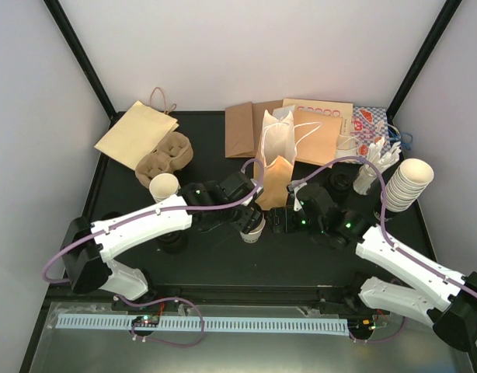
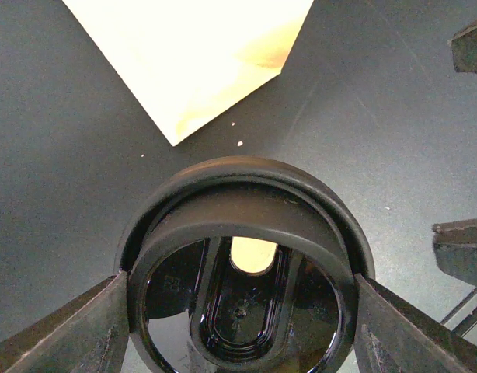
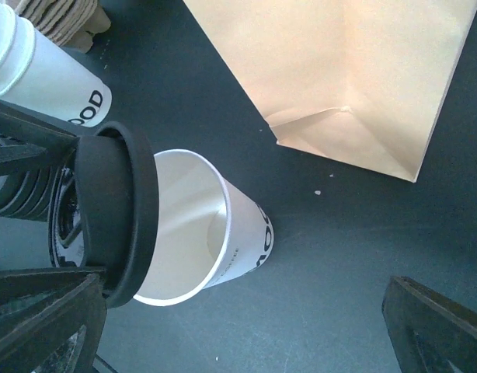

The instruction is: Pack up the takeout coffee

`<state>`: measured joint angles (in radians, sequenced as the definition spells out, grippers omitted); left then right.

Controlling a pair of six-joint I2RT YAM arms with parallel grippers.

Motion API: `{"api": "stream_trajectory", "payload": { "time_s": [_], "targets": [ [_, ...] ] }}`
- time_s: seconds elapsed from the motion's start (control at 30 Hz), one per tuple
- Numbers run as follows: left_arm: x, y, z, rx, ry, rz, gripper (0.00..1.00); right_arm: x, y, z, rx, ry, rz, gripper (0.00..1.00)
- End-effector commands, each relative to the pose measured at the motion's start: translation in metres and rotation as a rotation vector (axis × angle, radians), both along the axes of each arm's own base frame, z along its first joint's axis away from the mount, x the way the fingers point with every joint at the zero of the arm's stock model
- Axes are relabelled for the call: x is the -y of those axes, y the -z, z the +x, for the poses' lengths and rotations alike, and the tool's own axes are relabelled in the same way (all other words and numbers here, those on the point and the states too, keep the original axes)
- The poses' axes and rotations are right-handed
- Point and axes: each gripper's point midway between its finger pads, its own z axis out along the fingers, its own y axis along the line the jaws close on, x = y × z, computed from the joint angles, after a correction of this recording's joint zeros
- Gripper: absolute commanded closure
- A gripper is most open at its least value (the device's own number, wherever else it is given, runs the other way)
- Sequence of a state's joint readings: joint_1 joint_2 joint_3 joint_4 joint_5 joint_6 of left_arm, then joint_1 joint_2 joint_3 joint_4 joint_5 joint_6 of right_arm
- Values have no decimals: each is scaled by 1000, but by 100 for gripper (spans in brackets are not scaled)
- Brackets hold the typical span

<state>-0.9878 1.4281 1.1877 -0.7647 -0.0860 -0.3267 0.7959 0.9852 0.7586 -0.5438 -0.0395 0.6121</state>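
Observation:
A cream-white paper cup stands open on the black table, just in front of an upright brown paper bag. My left gripper is shut on a round black sip lid, one finger on each side of its rim. In the right wrist view the lid hangs tilted at the cup's mouth and covers only its left edge. The same cup shows under the left gripper from above. My right gripper stands open beside the cup, holding nothing, just right of it in the top view.
A short stack of cups stands behind the left arm, next to a brown pulp carrier. A tall stack of cups is at the right edge. Flat paper bags and sachets lie along the back.

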Motion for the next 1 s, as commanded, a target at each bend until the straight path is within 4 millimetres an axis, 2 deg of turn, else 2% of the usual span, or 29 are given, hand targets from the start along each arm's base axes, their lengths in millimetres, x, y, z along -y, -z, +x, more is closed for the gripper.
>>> {"api": "stream_trajectory", "payload": {
  "time_s": [0.0,0.73,0.97],
  "targets": [
    [6,-8,6,14,15,0,39,2,-7,5,32,28,23,0],
    [12,15,10,-33,31,89,38,3,-4,4,32,21,19,0],
    [15,14,8,-44,44,81,38,6,-1,5,24,42,12,0]
  ]
}}
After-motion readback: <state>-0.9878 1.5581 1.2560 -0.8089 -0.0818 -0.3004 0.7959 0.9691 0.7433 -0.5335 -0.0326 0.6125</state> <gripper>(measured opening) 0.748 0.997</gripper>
